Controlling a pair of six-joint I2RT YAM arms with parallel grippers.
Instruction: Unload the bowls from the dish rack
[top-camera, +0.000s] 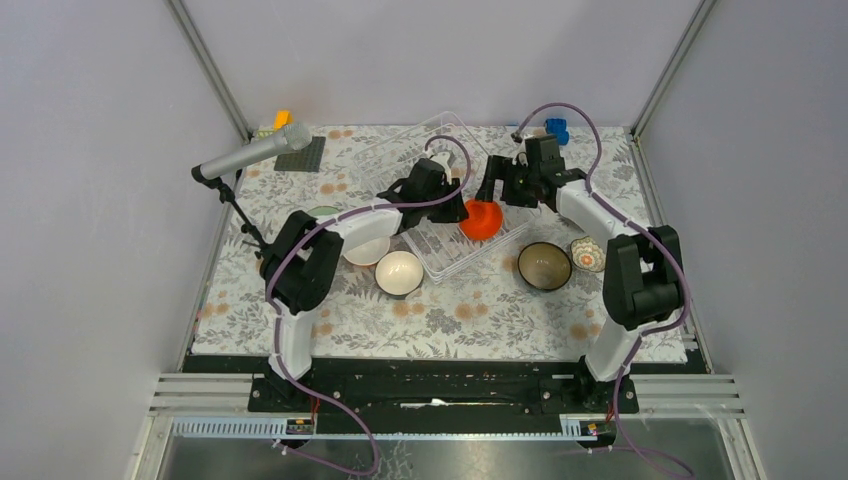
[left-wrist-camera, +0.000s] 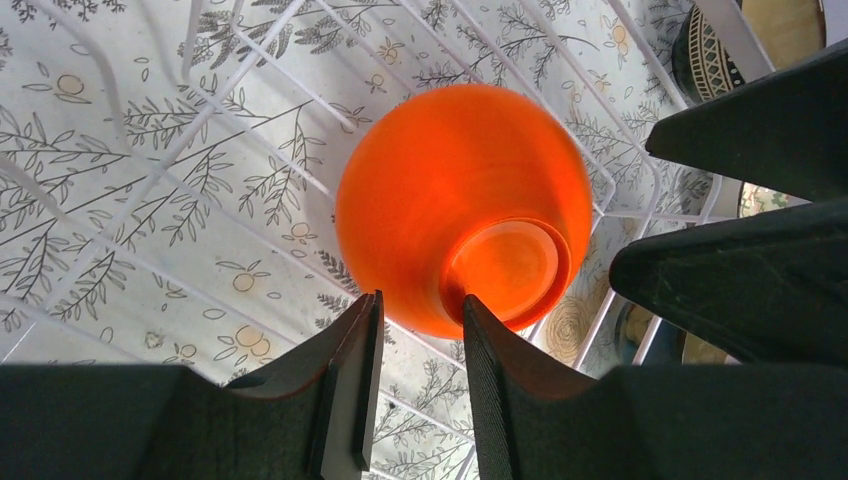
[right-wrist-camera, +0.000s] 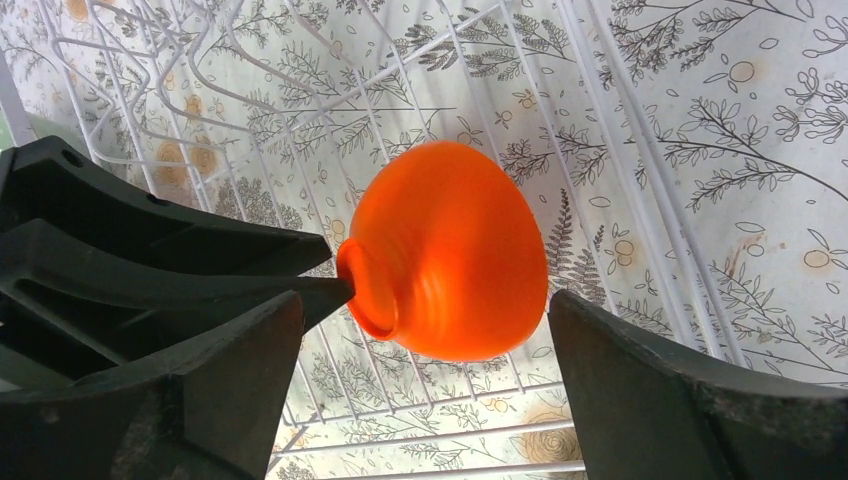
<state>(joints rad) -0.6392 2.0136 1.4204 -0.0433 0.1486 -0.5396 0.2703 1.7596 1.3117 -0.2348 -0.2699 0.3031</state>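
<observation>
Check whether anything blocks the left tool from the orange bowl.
Nothing visible does. The left tool sits right at the foot ring of the upturned orange bowl in the dish rack. The right tool stands wide open close by the same bowl and might crowd the lift.

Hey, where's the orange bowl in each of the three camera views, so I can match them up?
Top external: the bowl is just right of centre, in the right part of the rack.
Left wrist: bowl at centre, foot ring facing the camera.
Right wrist: bowl at centre, seen from the side.
Shared landmark: the white wire rack under it.
</observation>
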